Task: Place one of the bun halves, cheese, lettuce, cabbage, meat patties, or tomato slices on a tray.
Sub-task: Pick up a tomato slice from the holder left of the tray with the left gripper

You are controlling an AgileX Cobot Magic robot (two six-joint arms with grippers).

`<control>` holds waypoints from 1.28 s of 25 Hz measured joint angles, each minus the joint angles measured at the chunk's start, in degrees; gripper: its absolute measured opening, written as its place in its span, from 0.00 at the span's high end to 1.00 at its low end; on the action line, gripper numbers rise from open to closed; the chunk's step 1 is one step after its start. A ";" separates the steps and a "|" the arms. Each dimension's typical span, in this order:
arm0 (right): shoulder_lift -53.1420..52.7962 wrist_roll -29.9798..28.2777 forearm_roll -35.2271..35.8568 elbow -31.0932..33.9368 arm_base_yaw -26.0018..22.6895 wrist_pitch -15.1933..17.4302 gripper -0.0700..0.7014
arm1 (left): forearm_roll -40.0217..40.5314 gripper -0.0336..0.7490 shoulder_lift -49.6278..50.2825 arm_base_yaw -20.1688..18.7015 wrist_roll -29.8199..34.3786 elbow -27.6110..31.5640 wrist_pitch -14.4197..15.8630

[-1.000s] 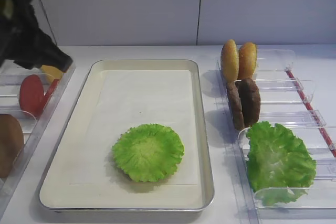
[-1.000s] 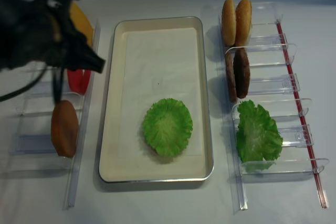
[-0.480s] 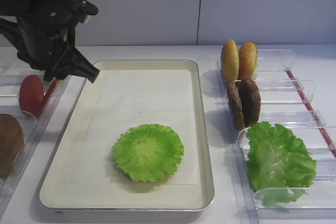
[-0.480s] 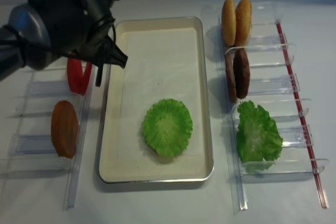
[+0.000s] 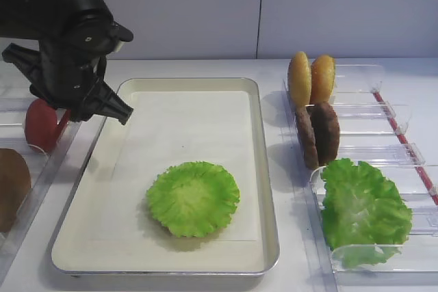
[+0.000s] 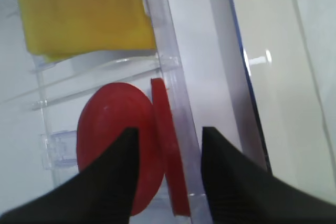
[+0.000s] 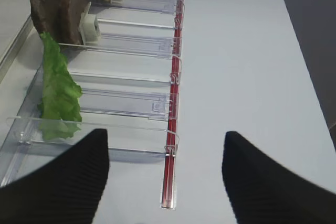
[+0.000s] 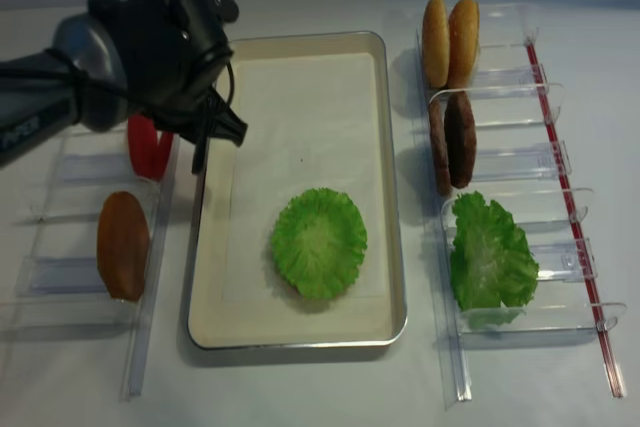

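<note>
A: Where are the tomato slices (image 6: pixel 157 150)?
B: On edge in a clear holder (image 6: pixel 173 66) left of the tray (image 5: pixel 102 141), a yellow cheese (image 6: pixel 84 11) slice in the slot behind. Only the left wrist view shows that cheese.
A: And the tray?
B: It sits mid white tabletop (image 5: pixel 287 264) before a pale wall, holding one round lettuce leaf (image 5: pixel 193 197).
A: The left gripper (image 6: pixel 168 177)?
B: Its jaws stand apart, straddling the right-hand slice; a grip cannot be told.
A: The right gripper (image 7: pixel 165 182)?
B: Wide, empty, near the right rack; it is absent from both high views.
</note>
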 joint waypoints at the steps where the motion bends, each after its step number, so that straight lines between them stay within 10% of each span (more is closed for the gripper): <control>1: 0.00 0.00 0.00 0.00 0.00 0.00 0.28 | 0.00 0.60 0.24 0.00 -0.12 0.00 0.09; 10: 0.00 0.00 0.00 0.00 0.00 0.00 0.28 | 0.55 0.66 2.64 0.00 -1.55 0.00 0.85; 16: 0.00 0.00 -0.04 0.00 0.00 0.00 0.28 | 2.07 0.88 2.72 0.00 -1.67 0.00 2.69; 32: 0.00 0.00 -0.04 0.00 0.00 0.00 0.28 | -8.93 0.88 -14.56 -0.92 3.04 0.43 5.28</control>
